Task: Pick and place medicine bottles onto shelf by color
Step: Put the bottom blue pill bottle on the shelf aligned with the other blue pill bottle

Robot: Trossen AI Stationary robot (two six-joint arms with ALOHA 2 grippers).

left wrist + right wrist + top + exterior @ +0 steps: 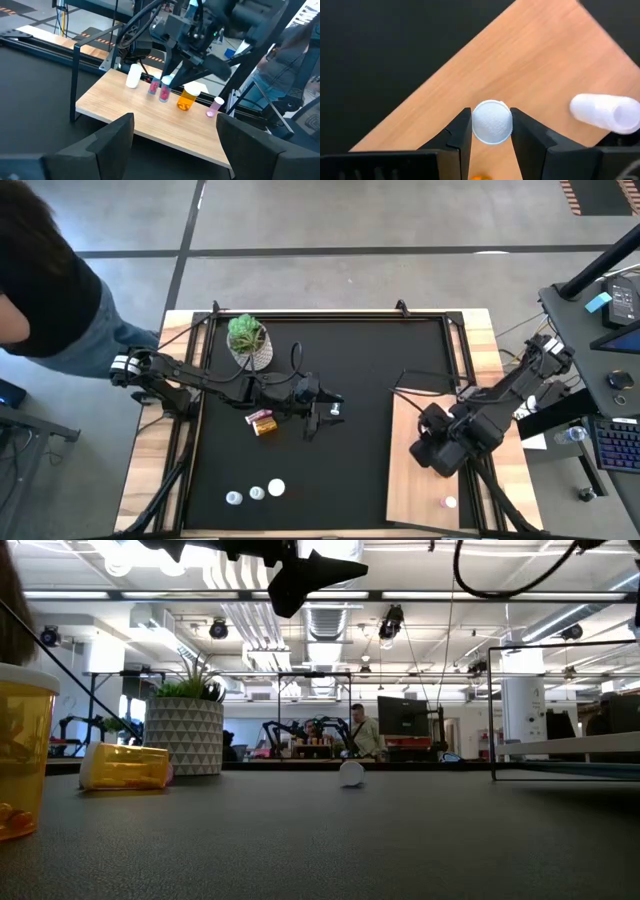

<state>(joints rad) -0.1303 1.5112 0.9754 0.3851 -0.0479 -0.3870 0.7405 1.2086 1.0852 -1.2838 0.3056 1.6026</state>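
A white-capped bottle (491, 122) sits right under the right wrist camera, clamped between the right pincer (491, 131) fingers above the pale wooden shelf (530, 65). No label or writing can be read anywhere. On the shelf a white bottle (133, 77) stands upright, with pink bottles (158, 90) and an amber bottle (187, 98) upright nearby. The left pincer (326, 416) hangs mid-tabletop, fingers apart and empty, near an amber bottle lying flat (262, 422) on the black mat (370, 360).
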